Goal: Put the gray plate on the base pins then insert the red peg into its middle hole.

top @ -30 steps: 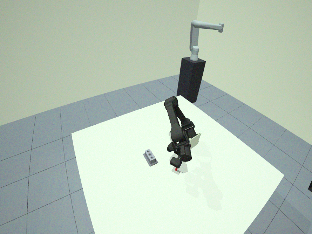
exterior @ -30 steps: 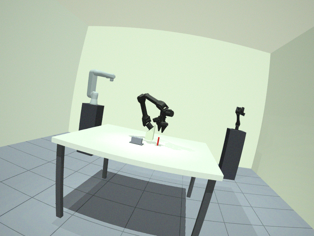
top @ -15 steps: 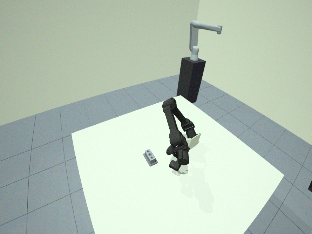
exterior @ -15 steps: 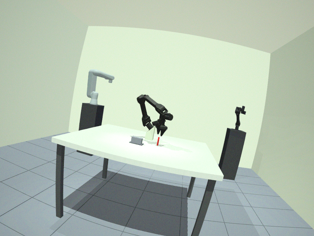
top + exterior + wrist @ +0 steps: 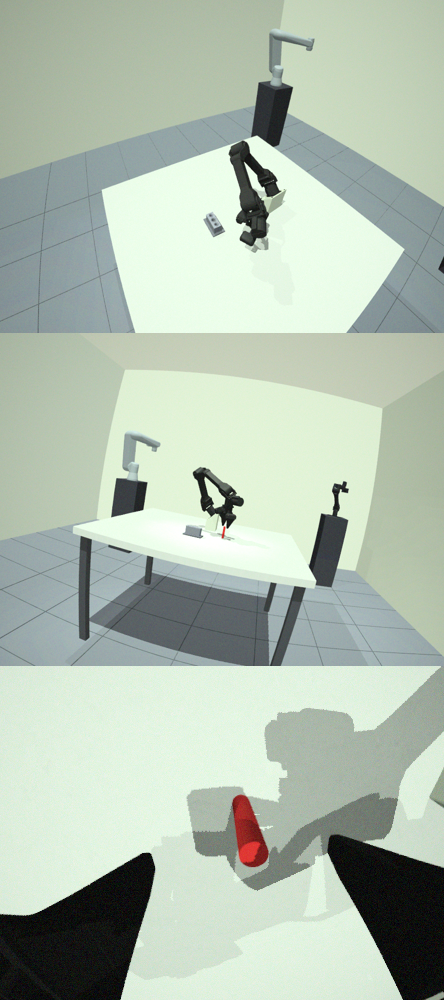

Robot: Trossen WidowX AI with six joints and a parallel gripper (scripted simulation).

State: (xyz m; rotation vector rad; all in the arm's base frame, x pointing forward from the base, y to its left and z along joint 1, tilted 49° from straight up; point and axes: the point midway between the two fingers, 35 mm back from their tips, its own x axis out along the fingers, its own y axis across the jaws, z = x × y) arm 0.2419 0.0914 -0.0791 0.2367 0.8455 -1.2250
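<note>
The gray plate [image 5: 214,221] [image 5: 193,530] sits flat on the dark gray base [image 5: 209,227] [image 5: 191,535], with its three holes facing up and no peg showing in them. The pins are too small to make out. The red peg [image 5: 223,533] [image 5: 247,828] stands upright on the table to the right of the base in the exterior view, and the arm hides it in the top view. My gripper [image 5: 225,527] [image 5: 241,852] is open and empty, pointing down just above the peg. In the wrist view the peg shows in the gap between the spread fingers.
The white table [image 5: 172,272] [image 5: 143,537] bears everything. My arm's pale mount [image 5: 274,204] [image 5: 211,523] stands behind the peg and base. Two other arms stand on dark pedestals [image 5: 127,497] [image 5: 329,548] beyond the table. Arm shadows fall around the peg.
</note>
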